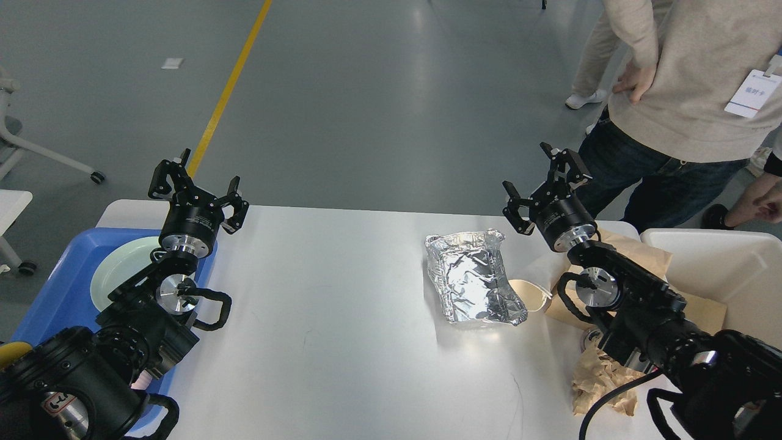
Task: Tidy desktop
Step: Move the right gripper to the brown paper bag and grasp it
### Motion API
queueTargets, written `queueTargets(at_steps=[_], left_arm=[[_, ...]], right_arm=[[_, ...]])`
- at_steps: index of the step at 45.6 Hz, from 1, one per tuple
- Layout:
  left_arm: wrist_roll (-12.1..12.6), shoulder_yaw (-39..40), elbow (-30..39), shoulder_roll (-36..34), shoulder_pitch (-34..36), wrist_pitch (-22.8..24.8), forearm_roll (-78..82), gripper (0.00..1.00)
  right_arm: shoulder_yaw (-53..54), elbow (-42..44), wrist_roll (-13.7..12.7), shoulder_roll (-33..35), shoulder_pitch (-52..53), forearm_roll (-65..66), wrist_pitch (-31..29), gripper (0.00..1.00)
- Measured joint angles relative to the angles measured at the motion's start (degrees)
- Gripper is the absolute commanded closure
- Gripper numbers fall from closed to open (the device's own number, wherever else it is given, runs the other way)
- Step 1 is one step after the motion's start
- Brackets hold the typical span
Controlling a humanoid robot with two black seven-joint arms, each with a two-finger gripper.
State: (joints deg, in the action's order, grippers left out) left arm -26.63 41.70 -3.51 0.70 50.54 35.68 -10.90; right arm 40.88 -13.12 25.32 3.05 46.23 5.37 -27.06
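The white desktop (pixel 330 318) fills the middle of the view. A crumpled silver foil bag (pixel 473 278) lies right of centre, with a small pale paper cup (pixel 530 294) beside it. A brown paper bag (pixel 635 260) lies under my right arm, and crumpled brown paper (pixel 602 382) lies near the front right. My right gripper (pixel 545 179) is open and empty, raised above the far edge, right of the foil bag. My left gripper (pixel 197 188) is open and empty above the far left corner.
A blue tray (pixel 58 287) with a pale green plate (pixel 122 269) sits at the left edge. A white bin (pixel 733 269) holding brown paper stands at the right. A person (pixel 678 85) stands beyond the table's far right corner.
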Motion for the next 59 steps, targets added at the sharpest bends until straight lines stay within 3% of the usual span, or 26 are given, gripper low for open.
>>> queueTargets(at_steps=[24,48,59], left_arm=[[0.0,0.02,0.0,0.01,0.0,0.0,-0.03,0.04],[0.0,-0.01,0.0,0.02,0.0,0.0,0.0,0.04],[0.0,-0.02,0.0,0.02,0.0,0.0,0.0,0.04]], right_arm=[[0.31,0.42,0.19,5.91,-3.47,-0.1,-0.21,0.0],[0.94,0.16,0.37,12.38,1.03,-0.1,-0.41,0.0],[-9.12,-0.36,0.26,12.63,3.05,1.65,-0.6,0.0]])
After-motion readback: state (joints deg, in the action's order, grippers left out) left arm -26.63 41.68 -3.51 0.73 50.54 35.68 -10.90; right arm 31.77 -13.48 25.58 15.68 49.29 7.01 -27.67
